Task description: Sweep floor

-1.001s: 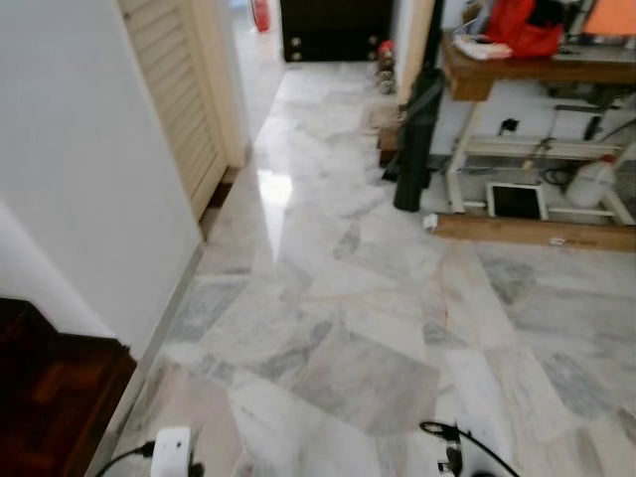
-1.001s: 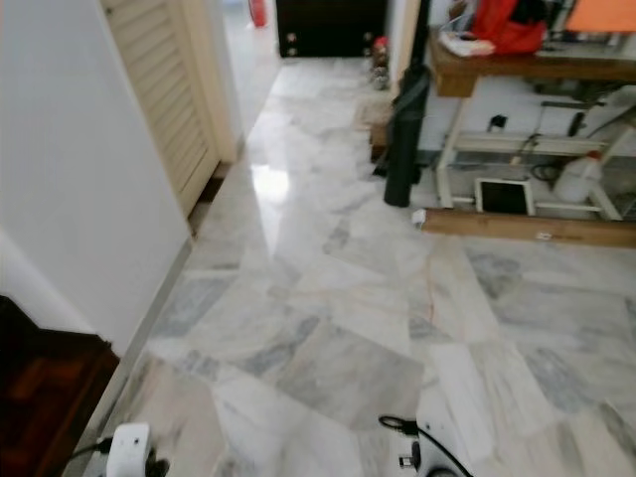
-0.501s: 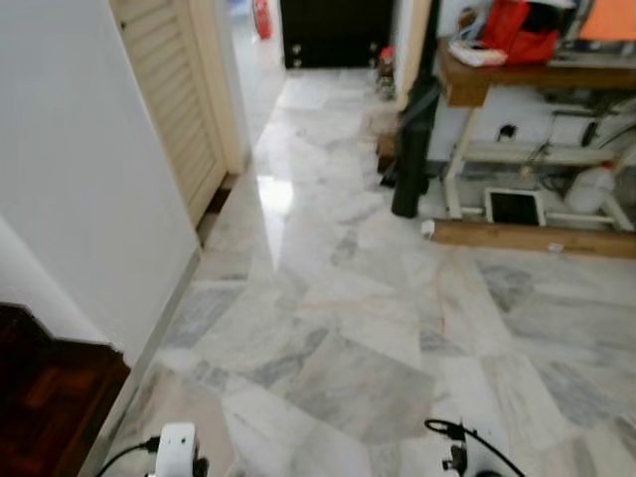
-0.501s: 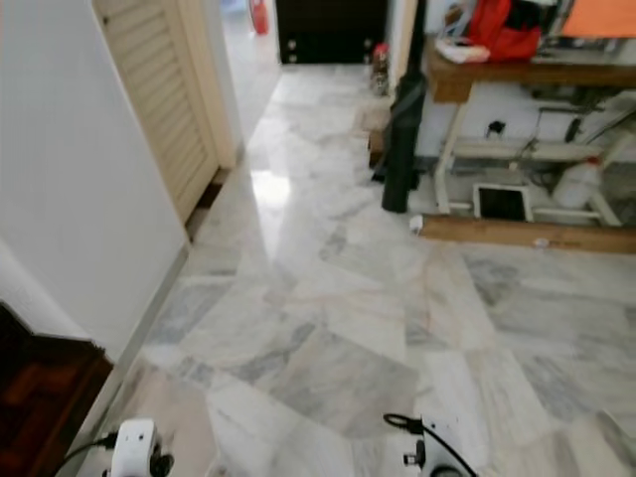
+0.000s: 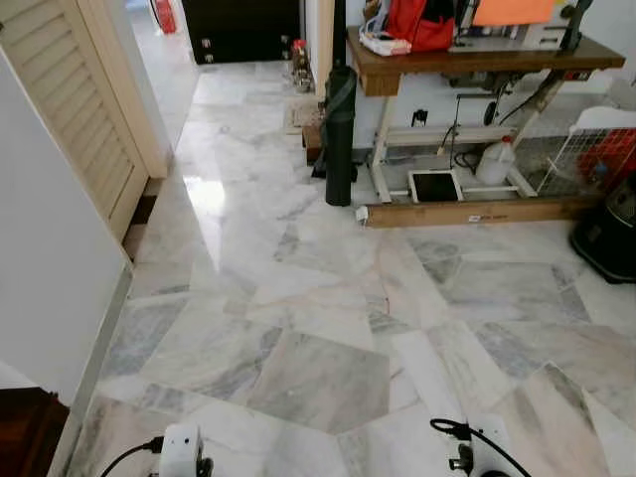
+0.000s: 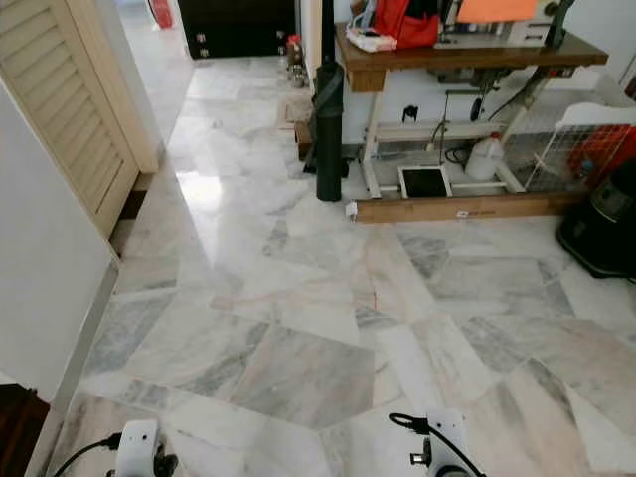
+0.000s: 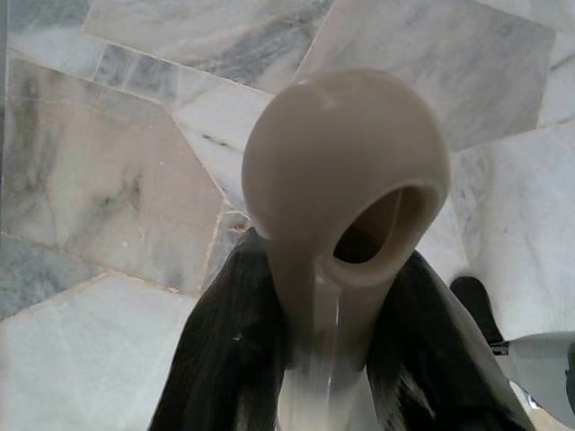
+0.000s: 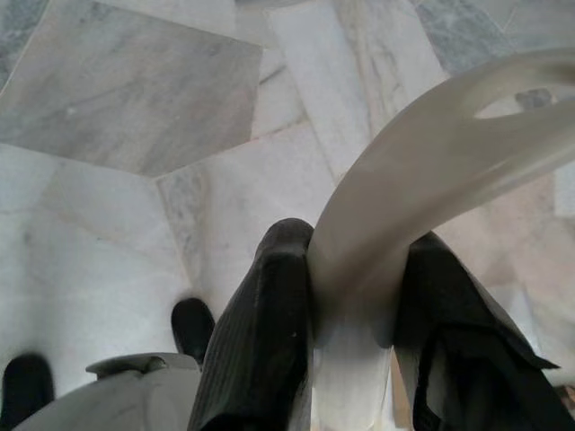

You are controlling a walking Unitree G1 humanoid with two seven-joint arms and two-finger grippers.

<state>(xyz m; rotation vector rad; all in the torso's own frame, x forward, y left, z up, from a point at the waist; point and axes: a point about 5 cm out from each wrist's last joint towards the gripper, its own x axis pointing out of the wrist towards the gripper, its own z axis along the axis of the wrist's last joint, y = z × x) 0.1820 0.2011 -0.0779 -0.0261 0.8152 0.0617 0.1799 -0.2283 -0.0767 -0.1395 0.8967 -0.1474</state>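
1. Head views: the marble floor (image 5: 298,298) stretches ahead to a wooden workbench (image 5: 477,60); a louvred door (image 5: 70,109) stands at left.
2. Left wrist: the left gripper (image 7: 337,296) pinches a beige handle end (image 7: 346,180) above the floor.
3. Right wrist: the right gripper (image 8: 346,296) pinches a pale curved handle (image 8: 422,171).

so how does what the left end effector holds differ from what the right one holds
The left end effector is shut on a beige handle with a rounded, bulbous end and a hanging hole through it. The right end effector is shut on a beige handle that is a flat curved band arching into an open loop. The two are about equally thick where gripped and much the same colour. Both are smooth plastic, clamped between two black fingers above the marble floor.
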